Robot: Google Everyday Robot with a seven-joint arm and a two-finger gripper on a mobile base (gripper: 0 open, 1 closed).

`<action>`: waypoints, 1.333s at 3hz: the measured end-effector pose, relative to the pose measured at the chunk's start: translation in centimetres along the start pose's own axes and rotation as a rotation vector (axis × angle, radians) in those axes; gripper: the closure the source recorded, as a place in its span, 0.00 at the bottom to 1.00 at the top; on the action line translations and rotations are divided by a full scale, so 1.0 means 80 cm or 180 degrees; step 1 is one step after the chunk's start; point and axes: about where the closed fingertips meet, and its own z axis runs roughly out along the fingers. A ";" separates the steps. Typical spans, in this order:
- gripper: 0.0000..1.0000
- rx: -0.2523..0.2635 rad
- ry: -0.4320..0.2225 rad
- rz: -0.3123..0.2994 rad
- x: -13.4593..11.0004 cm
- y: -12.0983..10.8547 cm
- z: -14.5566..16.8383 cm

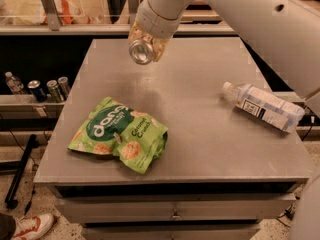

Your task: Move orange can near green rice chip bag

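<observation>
The orange can (141, 52) is small, with a pale patterned label and a silver end facing the camera. It hangs tilted in the air over the far middle of the table. My gripper (148, 40) is shut on it, at the end of the white arm that comes in from the upper right. The green rice chip bag (118, 134) is crinkled and bright green with white "dang" lettering. It lies flat near the table's front left, well in front of and below the can.
A clear plastic bottle (265, 107) lies on its side at the right of the grey table (200, 149). Dark cans (48, 89) stand on a low side shelf to the left. A shelf with bags runs along the back.
</observation>
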 end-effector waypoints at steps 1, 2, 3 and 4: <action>1.00 -0.0180 -0.0062 -0.0217 -0.038 0.010 -0.007; 1.00 -0.0448 -0.0157 -0.0439 -0.081 0.024 0.002; 1.00 -0.0621 -0.0354 -0.0567 -0.117 0.043 0.027; 1.00 -0.0708 -0.0502 -0.0664 -0.139 0.056 0.053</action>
